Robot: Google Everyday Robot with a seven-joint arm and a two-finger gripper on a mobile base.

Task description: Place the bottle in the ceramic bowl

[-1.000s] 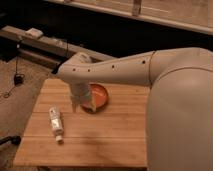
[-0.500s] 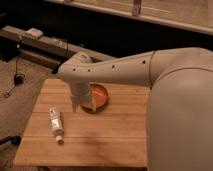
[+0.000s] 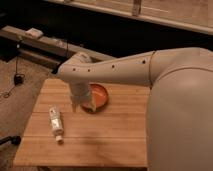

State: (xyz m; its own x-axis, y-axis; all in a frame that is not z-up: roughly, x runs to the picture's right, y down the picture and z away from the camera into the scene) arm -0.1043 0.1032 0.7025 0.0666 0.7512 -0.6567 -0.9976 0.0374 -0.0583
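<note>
The bottle (image 3: pixel 55 123) lies on its side on the left part of the wooden table (image 3: pixel 110 135), cap toward the front edge. The ceramic bowl (image 3: pixel 98 96), orange inside with a darker rim, sits near the middle back of the table, partly hidden by my arm. My gripper (image 3: pixel 83 104) hangs down from the wrist just left of the bowl, over its left rim, to the right of and behind the bottle. It holds nothing that I can see.
My large white arm (image 3: pixel 150 70) reaches in from the right and covers the table's right side. A dark shelf with a small white object (image 3: pixel 34 33) runs behind the table. Carpet and cables (image 3: pixel 15 85) lie to the left.
</note>
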